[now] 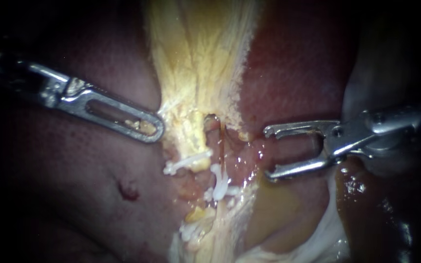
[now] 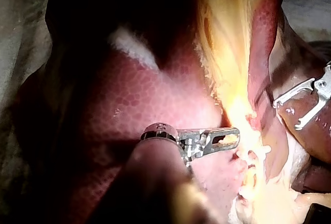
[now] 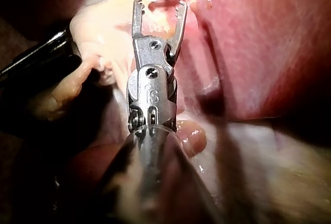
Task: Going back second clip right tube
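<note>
Right instrument (image 1: 267,152): comes in from the right, jaws spread wide, nothing between them. No clip is loaded and no tissue is caught. The jaws stand just beside the dissected patch, clear of it, on the dark red liver (image 1: 74,195) side. The right wrist view agrees: both jaws are parted and bare, with pale tissue ahead of them and untouched.

Left instrument (image 1: 154,130): comes in from the left, jaws closed flat together on the edge of the fatty tissue (image 1: 196,58). Yellow scraps show through the jaw window. It holds that edge out toward the left.

Clips: two white ones lie in the opened field between the instruments.
- The crosswise clip (image 1: 187,162) lies nearer the left instrument.
- The upright clip (image 1: 219,184) lies nearer the right instrument, just below a thin reddish tube (image 1: 223,148).
- The white scraps lower down cannot be made out.
- The clips hide too much to say which tube each one sits on.

Progress, as judged: the clip work looks done. White clips are seated, and the right instrument's jaws are empty and off the tissue. What remains is to draw the right instrument back out along its own line, away from the clips. The open jaws should not snag the fatty fringe or nudge the upright clip. The left hold should stay steady until then.
</note>
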### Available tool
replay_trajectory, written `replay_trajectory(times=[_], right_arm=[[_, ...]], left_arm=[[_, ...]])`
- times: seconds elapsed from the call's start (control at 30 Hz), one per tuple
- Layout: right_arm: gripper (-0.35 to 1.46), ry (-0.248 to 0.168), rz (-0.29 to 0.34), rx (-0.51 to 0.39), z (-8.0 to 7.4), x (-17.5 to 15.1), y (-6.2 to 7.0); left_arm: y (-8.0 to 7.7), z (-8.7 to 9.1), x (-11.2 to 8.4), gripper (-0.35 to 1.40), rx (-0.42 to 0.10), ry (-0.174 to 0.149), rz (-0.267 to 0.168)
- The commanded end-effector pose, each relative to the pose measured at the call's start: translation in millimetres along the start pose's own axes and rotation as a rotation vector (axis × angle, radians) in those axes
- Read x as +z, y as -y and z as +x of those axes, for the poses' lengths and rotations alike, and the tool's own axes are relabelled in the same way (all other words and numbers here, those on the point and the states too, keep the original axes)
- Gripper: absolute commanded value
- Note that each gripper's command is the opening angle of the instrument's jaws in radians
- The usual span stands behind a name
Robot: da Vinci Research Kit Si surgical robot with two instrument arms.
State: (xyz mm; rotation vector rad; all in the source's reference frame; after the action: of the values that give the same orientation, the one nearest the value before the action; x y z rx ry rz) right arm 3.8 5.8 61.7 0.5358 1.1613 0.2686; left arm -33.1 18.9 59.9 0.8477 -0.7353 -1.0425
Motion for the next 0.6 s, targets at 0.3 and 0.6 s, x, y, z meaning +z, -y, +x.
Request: replay_trajectory(times=[0.3,0.6], right_arm=[[0.50,0.002,-0.015,-0.010,-0.1,-0.5,0.3],[0.50,0.002,-0.015,-0.015,0.2,-0.6,0.4]], left_arm=[[-1.8,0.5,3.9,-0.35,0.008,-0.014,0.012],[-1.9,0.5,4.8,-0.35,0.011,-0.020,0.016]])
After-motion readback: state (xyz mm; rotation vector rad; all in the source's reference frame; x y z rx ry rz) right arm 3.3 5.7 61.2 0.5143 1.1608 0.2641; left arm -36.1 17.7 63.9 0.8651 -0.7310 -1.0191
